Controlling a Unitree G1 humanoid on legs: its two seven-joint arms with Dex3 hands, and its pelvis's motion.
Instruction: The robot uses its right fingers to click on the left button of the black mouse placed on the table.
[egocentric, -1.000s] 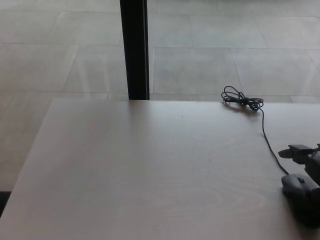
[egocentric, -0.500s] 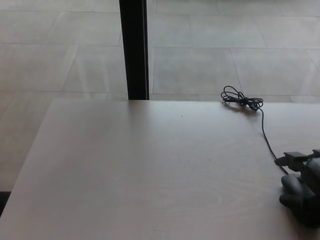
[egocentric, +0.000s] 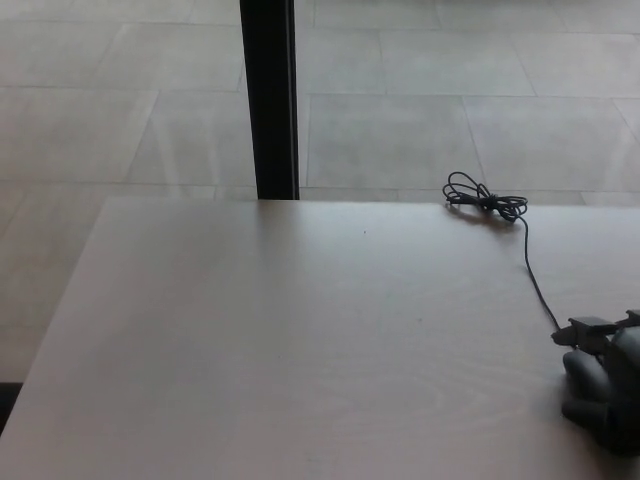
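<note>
A pale wooden desk (egocentric: 300, 340) fills most of the head view, its far edge running across the middle of the picture with a grey tiled floor (egocentric: 430, 110) beyond it. A black vertical post (egocentric: 268, 95) rises from behind that far edge, left of centre. Near the desk's right edge, towards the near right corner, sits the black mouse (egocentric: 587, 378), only its front left part showing as a dark rounded shape. The right hand (egocentric: 612, 385) comes in from the right side and lies over the mouse, a dark mass that merges with it in the picture; one finger (egocentric: 588, 328) reaches forward and left over the front of the mouse, close above or on its left button area, though contact cannot be made out for certain. Whether the hand is spread or pressed together cannot be told, since much of it is cut off by the picture's right border and blends with the mouse. The mouse's thin black cable (egocentric: 535, 275) runs from the front of the mouse away towards the far edge of the desk, ending in a tied-up coil (egocentric: 482, 198) lying at that far edge, right of centre. The left hand does not show.
</note>
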